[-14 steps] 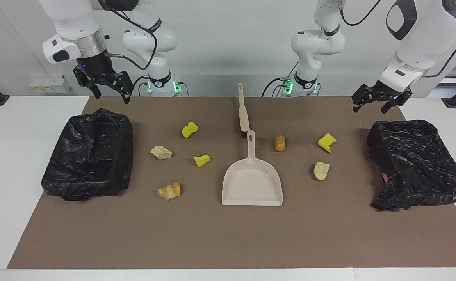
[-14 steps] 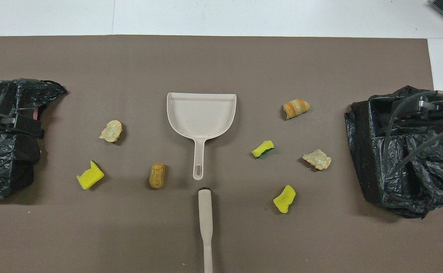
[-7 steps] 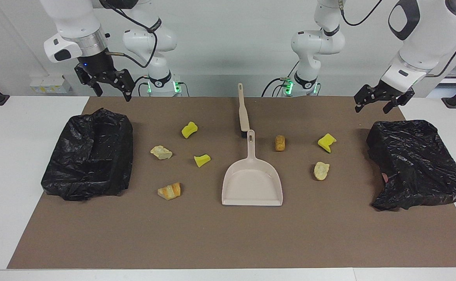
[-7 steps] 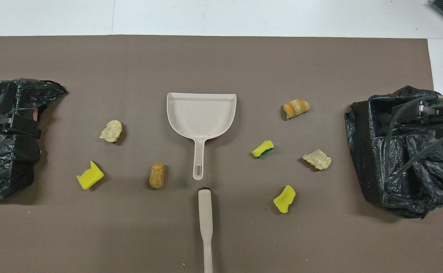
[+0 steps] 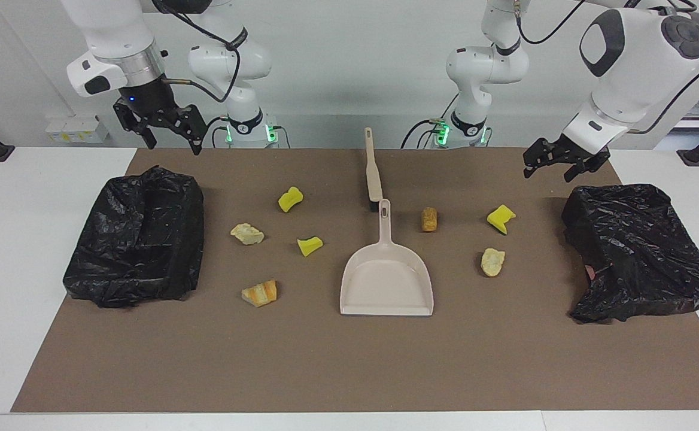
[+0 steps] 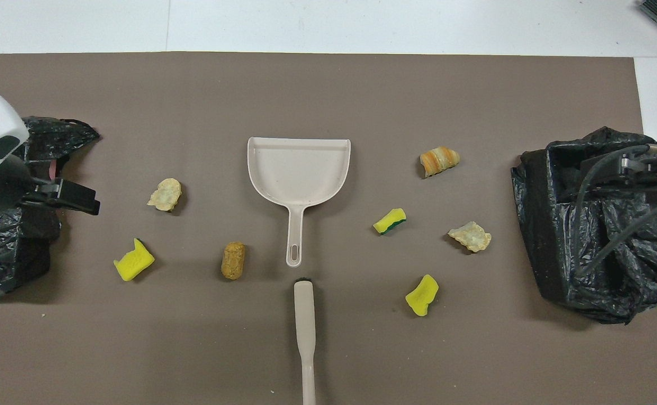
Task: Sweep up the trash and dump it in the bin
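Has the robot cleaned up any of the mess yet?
Not yet. All seven bits of trash lie on the mat, none in the dustpan or either bin. The brush lies untouched. The left gripper and right gripper hang empty, jaws open. All sweeping and dumping remains.

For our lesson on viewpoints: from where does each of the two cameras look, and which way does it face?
Facing view: high across the table, looking at the robots; both arms show in part, left claw and right claw raised, open.
Overhead view: above the robots' end, looking steeply down and forward; part of the left arm shows.
Shared: dustpan, brush, trash chunks, both black-bagged bins, turned half a turn.
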Motion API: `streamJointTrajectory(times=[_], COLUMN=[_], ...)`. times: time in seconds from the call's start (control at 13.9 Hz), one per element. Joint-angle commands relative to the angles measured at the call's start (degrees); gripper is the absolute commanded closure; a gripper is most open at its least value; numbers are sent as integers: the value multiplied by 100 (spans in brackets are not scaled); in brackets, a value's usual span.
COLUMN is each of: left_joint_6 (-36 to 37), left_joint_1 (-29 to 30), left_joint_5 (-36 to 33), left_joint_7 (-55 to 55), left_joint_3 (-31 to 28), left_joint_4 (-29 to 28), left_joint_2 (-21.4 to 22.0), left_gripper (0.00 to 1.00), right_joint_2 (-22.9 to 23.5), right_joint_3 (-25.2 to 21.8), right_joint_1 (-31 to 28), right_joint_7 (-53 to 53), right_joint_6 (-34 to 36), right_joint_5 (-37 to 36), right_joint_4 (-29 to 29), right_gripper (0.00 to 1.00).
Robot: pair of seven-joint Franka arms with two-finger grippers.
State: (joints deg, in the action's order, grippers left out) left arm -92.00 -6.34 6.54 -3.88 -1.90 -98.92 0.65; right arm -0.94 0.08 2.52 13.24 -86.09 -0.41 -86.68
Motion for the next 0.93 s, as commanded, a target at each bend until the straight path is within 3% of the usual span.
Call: streamJointTrajectory(times=[0.0,0.43,0.86], left_joint_6=[-423,-1030,-1627], left_joint_1=[-393,-1385,-2721], left_joint_5=[102,269,269], left_joint_7=[-25,431,1916], left_joint_3=[-47,-56,-47], left_joint_4=[-777,-2236,-2852], left_joint_2=[391,1314,1385], left_gripper=[0,0,0], right_joint_2=[-100,-91,-100], right_joint_3=[10,18,18], right_joint_1=[-102,-102,-102], right_joint_7=[-146,-147,-155], right_joint_6=[13,4,4], right_joint_5=[146,146,146], right_joint_4=[-113,-104,-104], right_gripper=[0,0,0])
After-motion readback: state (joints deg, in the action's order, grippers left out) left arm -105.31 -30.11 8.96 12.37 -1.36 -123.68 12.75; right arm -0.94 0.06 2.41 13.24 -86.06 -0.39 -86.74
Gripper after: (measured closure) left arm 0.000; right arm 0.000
